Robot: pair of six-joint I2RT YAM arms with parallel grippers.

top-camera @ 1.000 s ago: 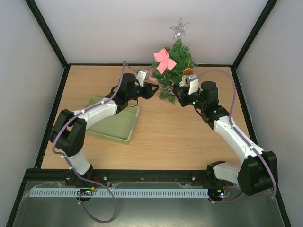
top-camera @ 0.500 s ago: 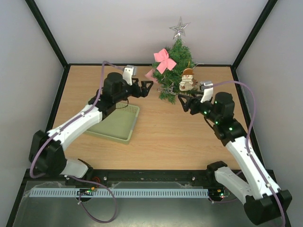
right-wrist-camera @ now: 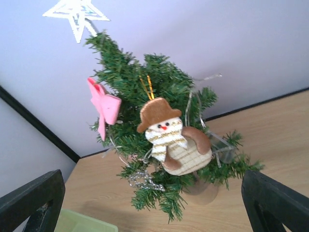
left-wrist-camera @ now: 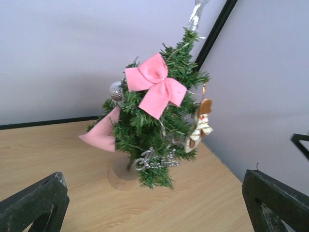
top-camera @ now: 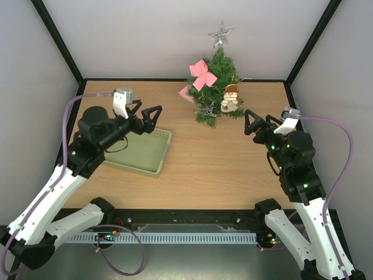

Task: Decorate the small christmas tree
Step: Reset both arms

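The small christmas tree [top-camera: 217, 87] stands at the back middle of the table, with a silver star [top-camera: 221, 34] on top. A pink bow [top-camera: 202, 74], a snowman [top-camera: 231, 98], a silver glitter ornament [top-camera: 205, 109] and a pink piece [top-camera: 186, 93] hang on it. My left gripper [top-camera: 148, 114] is open and empty, left of the tree and above the basket's far corner. My right gripper [top-camera: 257, 123] is open and empty, to the tree's right. The left wrist view shows the tree [left-wrist-camera: 145, 123] and the bow [left-wrist-camera: 155, 87] ahead of wide jaws; the right wrist view shows the snowman [right-wrist-camera: 174, 140].
A pale green basket [top-camera: 143, 153] sits left of the tree, its corner [right-wrist-camera: 82, 224] showing in the right wrist view. Black frame posts and pale walls close in the table on three sides.
Both arms have pulled back from the tree toward the near side, and both grippers have opened wide. The snowman and the pink piece stay hanging on the branches.
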